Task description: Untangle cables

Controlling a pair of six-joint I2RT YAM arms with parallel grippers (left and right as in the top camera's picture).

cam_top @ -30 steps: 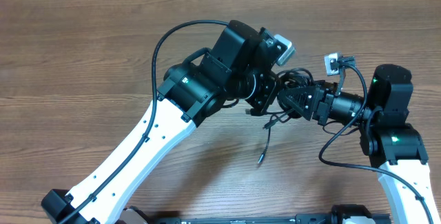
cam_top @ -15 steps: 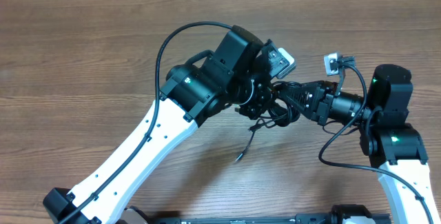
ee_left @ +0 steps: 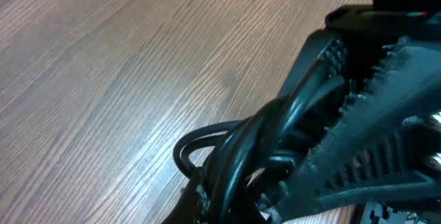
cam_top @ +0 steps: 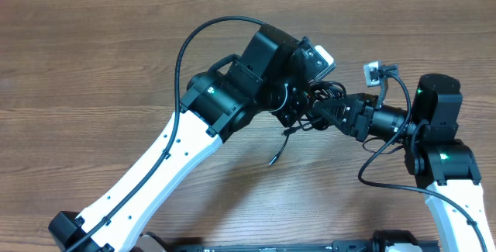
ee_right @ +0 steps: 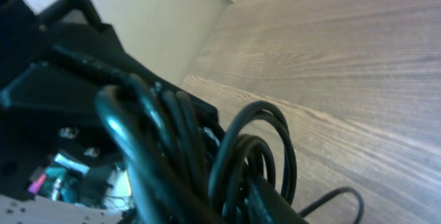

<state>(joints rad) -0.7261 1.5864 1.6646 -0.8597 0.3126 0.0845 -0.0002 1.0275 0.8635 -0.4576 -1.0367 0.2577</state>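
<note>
**Desk:** Where are the cables [cam_top: 324, 95]?

**Photographer:** Bunched mid-right, between both arms' tips. One plug end [cam_top: 272, 161] trails toward the table's [cam_top: 93, 66] near edge.

**Desk:** Grips?

**Photographer:** The left gripper [cam_top: 304, 106] pinches the clump, its toothed fingers [ee_left: 358, 120] blurred and cut off. The right gripper [cam_top: 329, 112] is buried in loops, so I cannot tell. Bare wood stretches left and beyond.

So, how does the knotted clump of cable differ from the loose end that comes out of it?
The clump is bunched loops; the loose end is one strand. The clump sits between the left gripper and right gripper; the loose end trails away from them, held by neither, ending in a small plug. Both are thin and black.
</note>
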